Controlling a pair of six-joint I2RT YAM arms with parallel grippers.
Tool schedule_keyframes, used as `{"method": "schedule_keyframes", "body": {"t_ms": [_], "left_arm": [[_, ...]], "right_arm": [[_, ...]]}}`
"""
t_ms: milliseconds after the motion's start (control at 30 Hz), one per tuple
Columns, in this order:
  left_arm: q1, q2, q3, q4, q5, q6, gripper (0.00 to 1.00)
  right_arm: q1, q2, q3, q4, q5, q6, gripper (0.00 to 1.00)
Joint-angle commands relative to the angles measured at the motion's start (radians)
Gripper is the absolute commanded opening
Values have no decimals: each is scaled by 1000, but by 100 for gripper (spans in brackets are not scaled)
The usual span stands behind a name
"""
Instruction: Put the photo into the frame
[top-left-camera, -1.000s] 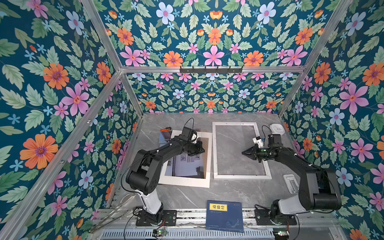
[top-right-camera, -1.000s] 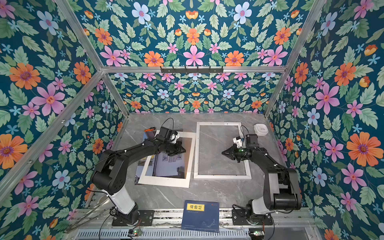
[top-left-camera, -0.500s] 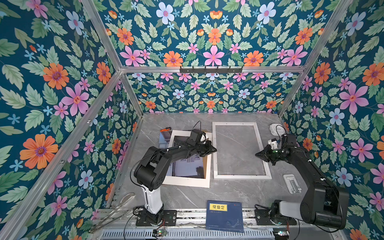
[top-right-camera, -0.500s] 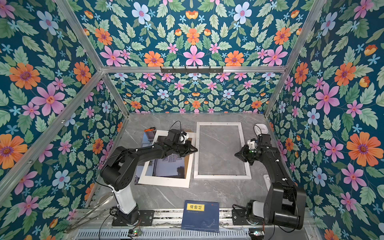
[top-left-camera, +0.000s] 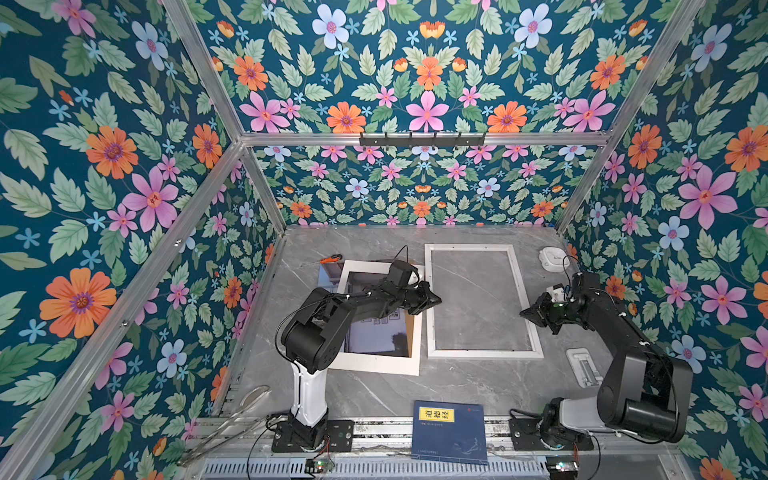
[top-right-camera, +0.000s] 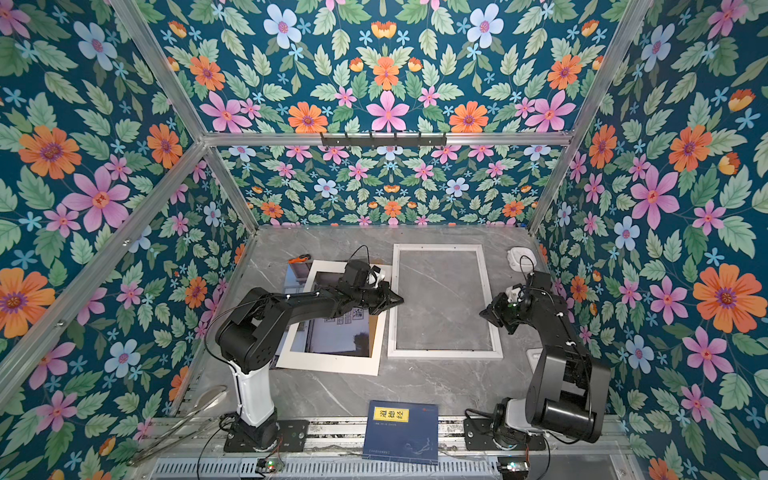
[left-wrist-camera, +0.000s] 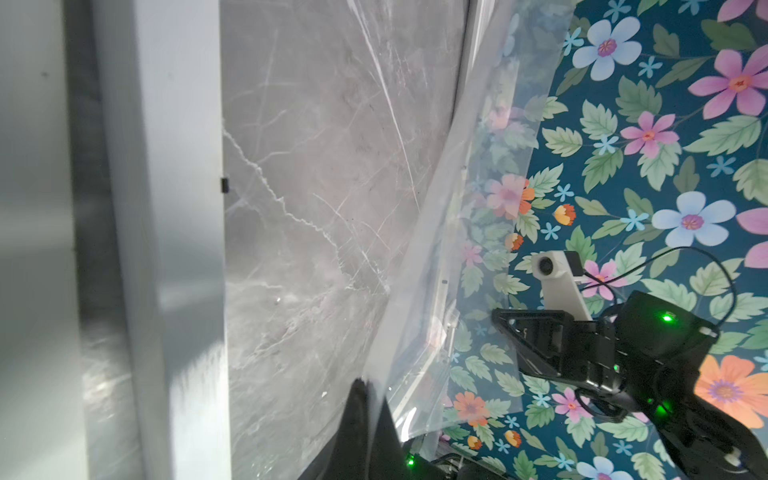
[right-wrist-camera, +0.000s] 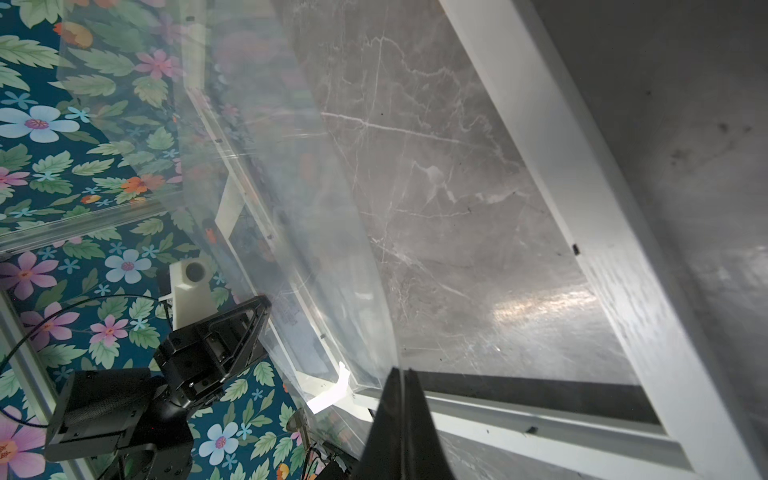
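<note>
The left gripper (top-left-camera: 435, 300) is clamped on one edge of a transparent sheet (left-wrist-camera: 457, 249), and the right gripper (top-left-camera: 524, 312) is clamped on the opposite edge. The sheet hangs above the frame (top-left-camera: 484, 354), which lies flat at centre-right in both top views. The photo (top-left-camera: 376, 334) lies under the white mat (top-left-camera: 374, 366), just left of the frame.

Grey veined marble-look tabletop (top-left-camera: 415, 386), smooth and glossy with glare patches. White frame (top-left-camera: 484, 354) with smooth satin rails; matt white card mat (top-left-camera: 374, 365). Thin, glossy, plastic-like clear sheet (right-wrist-camera: 270, 145) carrying faint wall reflections.
</note>
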Motion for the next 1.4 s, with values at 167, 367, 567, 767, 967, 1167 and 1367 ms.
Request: {"method": "schedule_keyframes", "body": {"t_ms": [167, 367, 567, 767, 967, 1167, 1367], "left_arm": [[2, 5, 30, 36, 60, -42, 0], [10, 14, 5, 97, 94, -93, 0], [13, 14, 5, 92, 91, -95, 0], [13, 26, -4, 104, 95, -108, 0], [13, 28, -16, 105, 78, -101, 0], [15, 46, -23, 129, 79, -113, 0], [17, 61, -15, 128, 81, -106, 0]], "right_arm": [[2, 75, 39, -47, -59, -14, 0], [2, 87, 45, -50, -50, 31, 0], [1, 30, 26, -62, -17, 25, 0], [1, 47, 30, -64, -22, -11, 0], [0, 99, 39, -26, -71, -16, 0], [2, 136, 54, -20, -79, -20, 0], [1, 164, 47, -3, -79, -18, 0]]}}
